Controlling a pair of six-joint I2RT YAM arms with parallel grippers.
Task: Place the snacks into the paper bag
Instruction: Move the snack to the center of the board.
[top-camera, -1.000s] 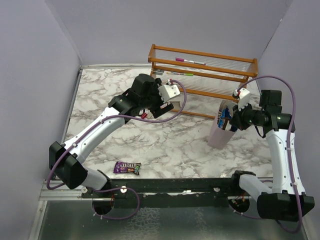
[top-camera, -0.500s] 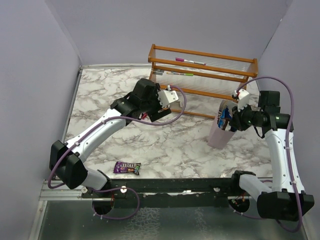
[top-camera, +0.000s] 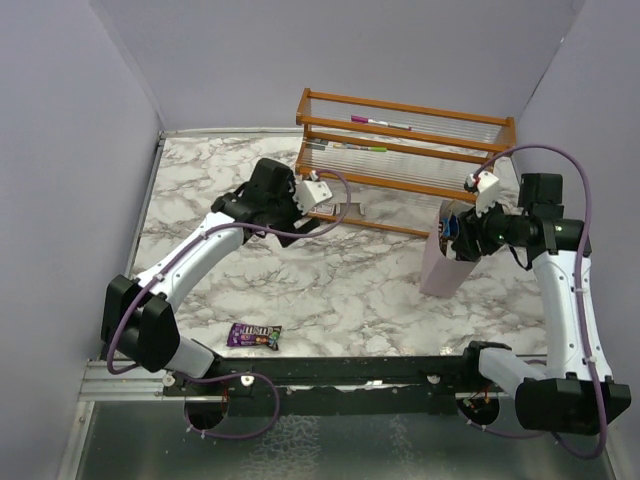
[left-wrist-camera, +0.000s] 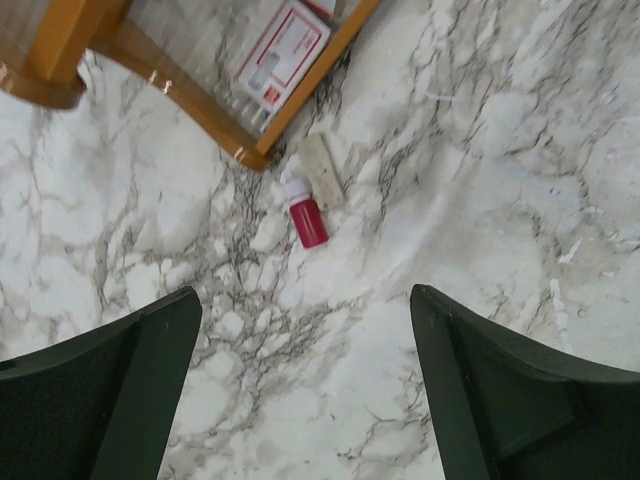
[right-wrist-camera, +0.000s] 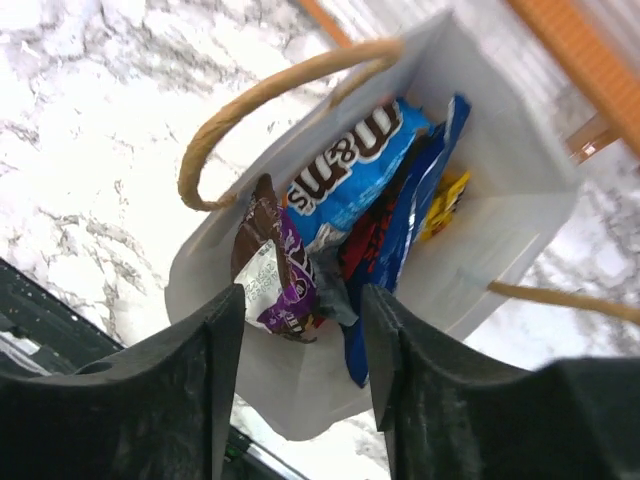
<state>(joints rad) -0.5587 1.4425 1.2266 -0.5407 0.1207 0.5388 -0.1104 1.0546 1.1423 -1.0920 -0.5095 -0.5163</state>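
Observation:
The pale paper bag (top-camera: 438, 268) stands at the right, by the rack's end. My right gripper (top-camera: 462, 236) hovers over its mouth. In the right wrist view the bag (right-wrist-camera: 300, 400) holds several snacks: a blue packet (right-wrist-camera: 350, 165), a purple-brown packet (right-wrist-camera: 283, 280) and red, blue and yellow wrappers. The right gripper (right-wrist-camera: 302, 295) is open, its fingers apart on either side of the purple-brown packet without touching it. One purple snack (top-camera: 253, 336) lies near the table's front edge. My left gripper (top-camera: 290, 218) is open and empty above bare marble (left-wrist-camera: 300, 305).
A wooden rack (top-camera: 400, 160) with clear shelves stands at the back; its corner (left-wrist-camera: 190, 100) shows in the left wrist view with a white card (left-wrist-camera: 283, 55) on it. A tiny red cylinder piece (left-wrist-camera: 307, 218) lies beside a pale stick. Lilac walls enclose the table.
The right gripper has opened above the bag, and the packet it held now rests inside. The left arm has drawn back to the left, away from the rack.

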